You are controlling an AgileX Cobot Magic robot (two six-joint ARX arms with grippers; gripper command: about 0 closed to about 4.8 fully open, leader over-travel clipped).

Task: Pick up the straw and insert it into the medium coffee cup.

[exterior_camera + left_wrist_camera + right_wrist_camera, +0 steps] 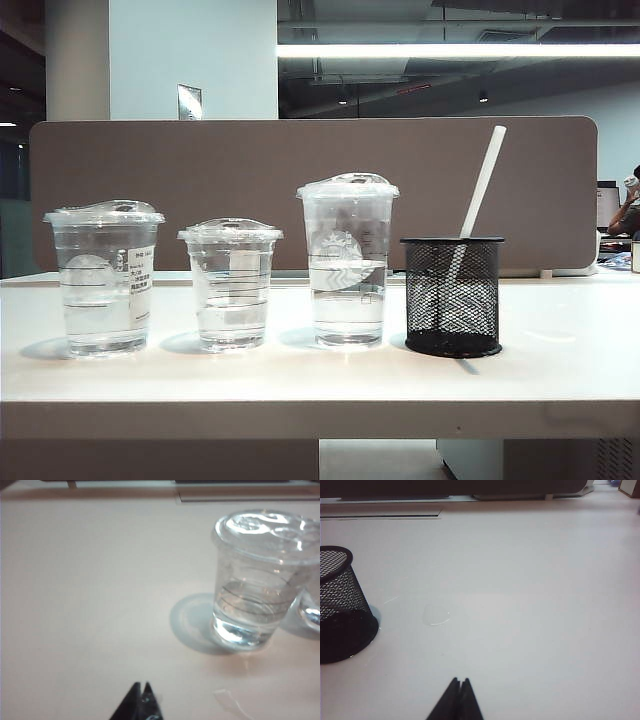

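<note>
Ext. view: straw (pixel 482 182) stands tilted in black mesh holder (pixel 452 296), right of centre on white surface (pixel 560 350). Medium coffee cup (pixel 103 277) at far left, lid on; two other clear cups between it and the holder. Left tool (pixel 140 703) — tips together, closed, empty, low over the surface near a cup. Right tool (pixel 460 699) — closed, empty, near the holder.
</note>
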